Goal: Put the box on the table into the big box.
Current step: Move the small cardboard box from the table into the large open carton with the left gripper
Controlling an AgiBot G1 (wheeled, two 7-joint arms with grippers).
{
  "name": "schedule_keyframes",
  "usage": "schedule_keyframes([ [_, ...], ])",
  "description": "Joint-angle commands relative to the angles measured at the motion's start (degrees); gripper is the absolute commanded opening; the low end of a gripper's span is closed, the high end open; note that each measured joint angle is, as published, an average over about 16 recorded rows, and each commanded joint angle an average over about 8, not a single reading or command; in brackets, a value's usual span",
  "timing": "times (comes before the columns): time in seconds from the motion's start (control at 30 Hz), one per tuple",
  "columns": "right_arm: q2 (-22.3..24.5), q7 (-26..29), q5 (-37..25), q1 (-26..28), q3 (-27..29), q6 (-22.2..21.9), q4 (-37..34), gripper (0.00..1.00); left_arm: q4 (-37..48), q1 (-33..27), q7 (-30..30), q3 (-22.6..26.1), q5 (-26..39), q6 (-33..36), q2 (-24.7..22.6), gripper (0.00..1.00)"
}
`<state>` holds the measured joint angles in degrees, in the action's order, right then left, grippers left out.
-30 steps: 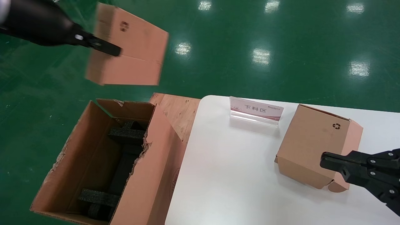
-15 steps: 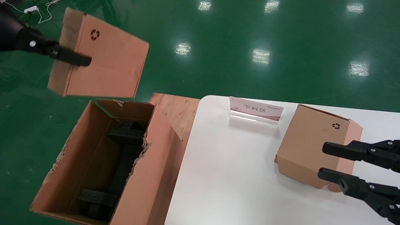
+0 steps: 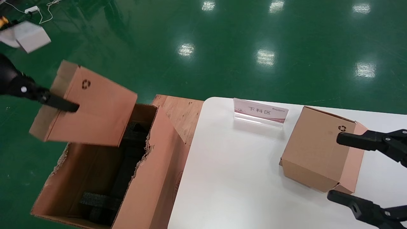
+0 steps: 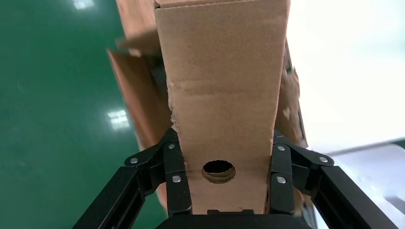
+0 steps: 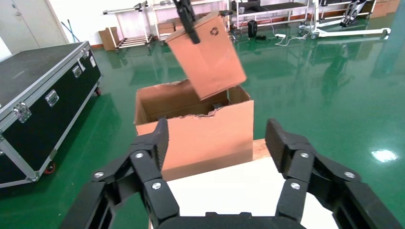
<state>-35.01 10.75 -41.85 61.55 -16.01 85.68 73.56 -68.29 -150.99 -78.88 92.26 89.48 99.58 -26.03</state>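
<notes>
1. Green glossy floor (image 3: pixel 222 63) behind everything, spotted with lamp reflections; black flight case (image 5: pixel 38 90) far off in the right wrist view.
2. At far left, left gripper (image 3: pixel 68 106) clamped on the box (image 3: pixel 92 111), one black finger lying across its broad face, both pads pressed on its broad faces in the left wrist view (image 4: pixel 224 176).
3. Held in the air, tilted, over the far end of the big box (image 3: pixel 152 165), lower corner over the opening; recycling symbol near the upper corner.
4. Big box standing open on the floor just beside the white table (image 3: pixel 241 178), rim ragged and torn, black foam inserts (image 3: pixel 98 203) inside.
5. Wooden board (image 3: pixel 179 114) between big box and table edge.
6. On the table, clear sign holder (image 3: pixel 260 113) with Chinese characters, then a chunkier brown carton (image 3: pixel 318 149) toward the right.
7. At far right, right gripper (image 3: pixel 349 167) spread wide, one finger by the carton's far upper corner, the other by its near lower corner; contact not clear.
</notes>
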Motion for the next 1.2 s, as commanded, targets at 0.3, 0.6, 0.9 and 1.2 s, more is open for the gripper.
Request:
schedule_keyframes([
  [0.3,0.0,0.0,0.0,0.0,0.0,0.0,0.0,1.0,1.6,-5.4,-3.8,16.1,-7.3,0.1,-2.0,0.0],
  [0.6,0.0,0.0,0.0,0.0,0.0,0.0,0.0,1.0,4.0,-6.5,-4.7,27.8,-10.7,0.1,-4.5,0.0],
  [0.9,0.0,0.0,0.0,0.0,0.0,0.0,0.0,1.0,9.7,-5.6,-3.4,35.5,-13.0,-0.1,-8.3,0.0],
  [1.2,0.0,0.0,0.0,0.0,0.0,0.0,0.0,1.0,13.8,-2.5,-4.8,37.5,-13.4,-4.1,-10.8,0.0],
])
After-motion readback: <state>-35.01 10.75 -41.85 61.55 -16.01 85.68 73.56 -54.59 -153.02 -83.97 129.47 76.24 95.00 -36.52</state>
